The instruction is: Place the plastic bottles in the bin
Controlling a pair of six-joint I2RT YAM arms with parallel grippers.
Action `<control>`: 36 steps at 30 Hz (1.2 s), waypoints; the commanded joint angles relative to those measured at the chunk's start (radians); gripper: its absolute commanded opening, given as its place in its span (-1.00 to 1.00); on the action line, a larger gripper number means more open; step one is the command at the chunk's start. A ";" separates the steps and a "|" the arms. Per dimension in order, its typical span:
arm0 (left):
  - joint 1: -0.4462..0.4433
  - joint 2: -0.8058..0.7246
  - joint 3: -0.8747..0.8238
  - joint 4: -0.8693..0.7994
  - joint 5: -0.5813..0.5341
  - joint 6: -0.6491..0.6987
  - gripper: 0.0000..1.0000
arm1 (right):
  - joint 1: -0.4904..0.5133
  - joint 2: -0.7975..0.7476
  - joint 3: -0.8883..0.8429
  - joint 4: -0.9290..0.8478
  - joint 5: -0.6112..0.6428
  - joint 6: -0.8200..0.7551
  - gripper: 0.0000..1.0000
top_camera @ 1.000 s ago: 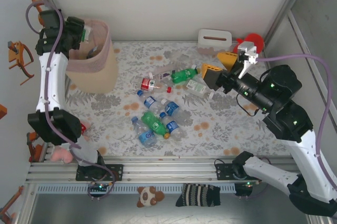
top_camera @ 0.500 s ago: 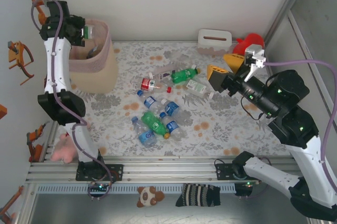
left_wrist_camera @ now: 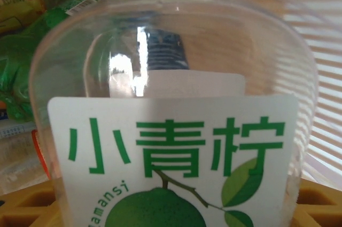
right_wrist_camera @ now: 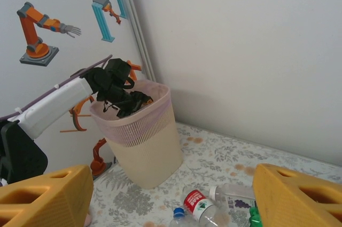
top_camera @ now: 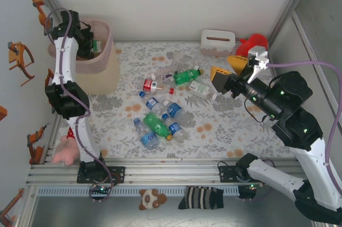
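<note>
We found the plastic bottles (top_camera: 157, 123) strewn across the middle of the worktop (top_camera: 240, 131). To their right hung the right tool (top_camera: 222, 64), fingers apart and empty. In the far left corner, the left tool (top_camera: 88, 45) reached into the bin (top_camera: 104, 75), letting go of a clear green-lettered bottle (left_wrist_camera: 176, 131).

The counter (top_camera: 235, 131) is covered with a pale cloth printed with grey leaves and orange blots. At its far left stands a tall beige plastic bin (top_camera: 101, 80) with a pink liner. Small plastic bottles (top_camera: 156, 124) lie scattered near the middle: two green, one red-labelled, and several clear with blue labels. A low white slotted tissue box (top_camera: 217, 40) sits at the far edge, with a red plastic toy (top_camera: 255, 41) just beside it.
</note>
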 commanded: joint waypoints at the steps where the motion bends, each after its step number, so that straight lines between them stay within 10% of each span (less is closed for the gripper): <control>1: 0.005 0.013 0.016 -0.028 0.031 -0.027 0.42 | 0.000 -0.013 -0.005 0.006 0.024 -0.007 0.55; 23: 0.001 -0.187 -0.029 0.004 0.069 0.077 0.68 | -0.002 0.175 0.108 -0.237 0.259 0.024 0.55; 36: -0.027 -0.552 -0.493 0.461 0.179 0.351 0.62 | -0.119 0.429 0.122 -0.347 0.204 0.101 0.55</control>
